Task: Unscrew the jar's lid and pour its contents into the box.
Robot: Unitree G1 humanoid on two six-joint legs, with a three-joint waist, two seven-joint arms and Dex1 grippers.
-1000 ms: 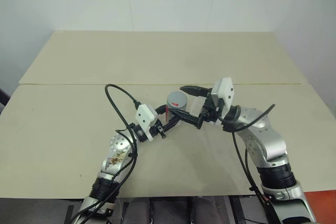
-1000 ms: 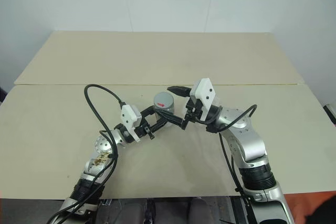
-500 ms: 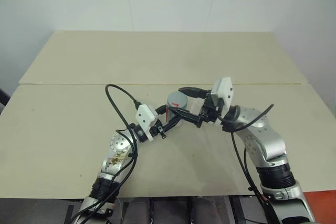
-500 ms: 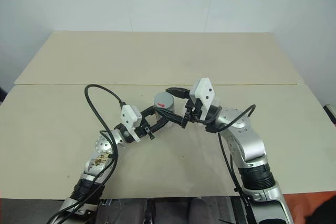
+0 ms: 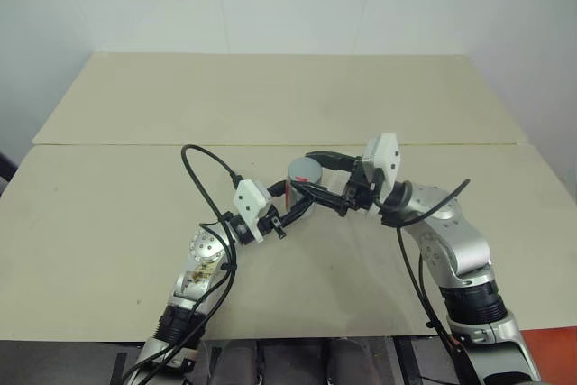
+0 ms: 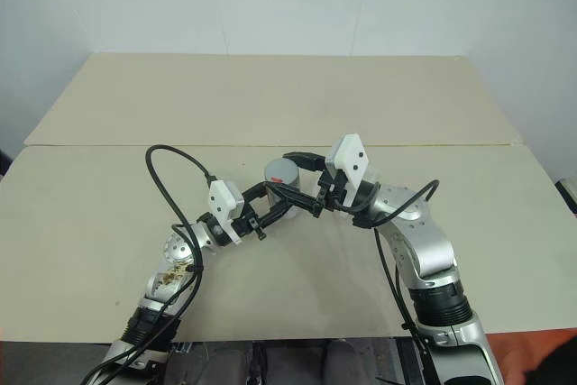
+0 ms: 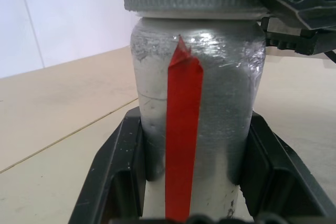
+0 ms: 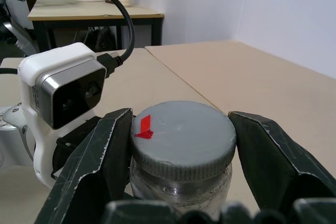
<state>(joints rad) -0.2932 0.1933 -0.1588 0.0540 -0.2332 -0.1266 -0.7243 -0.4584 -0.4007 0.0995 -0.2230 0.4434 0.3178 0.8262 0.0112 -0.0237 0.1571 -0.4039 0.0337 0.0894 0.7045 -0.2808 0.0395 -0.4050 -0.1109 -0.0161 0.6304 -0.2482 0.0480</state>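
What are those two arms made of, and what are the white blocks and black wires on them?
Both arms are silvery metal segments with black joint bands. Each wrist carries a boxy white camera housing, and looping black cables run along the arms. Each ends in a black two-fingered pincer: left pincer, right pincer.

silver jointed arms [image 5: 451, 250]; looping black cables [image 5: 203, 169]; white wrist cameras [image 5: 383, 161]

Near the middle of the frame, the jar [image 5: 300, 188] is held upright above the beige table [image 5: 270, 96] by the left gripper [image 5: 293, 207], whose black fingers are closed on its body from the lower left. The grey lid [image 5: 305, 169] is clasped from the right by the right gripper [image 5: 311, 173], one finger curving behind it and one in front. A black cable [image 5: 203, 169] is looped left of the jar.
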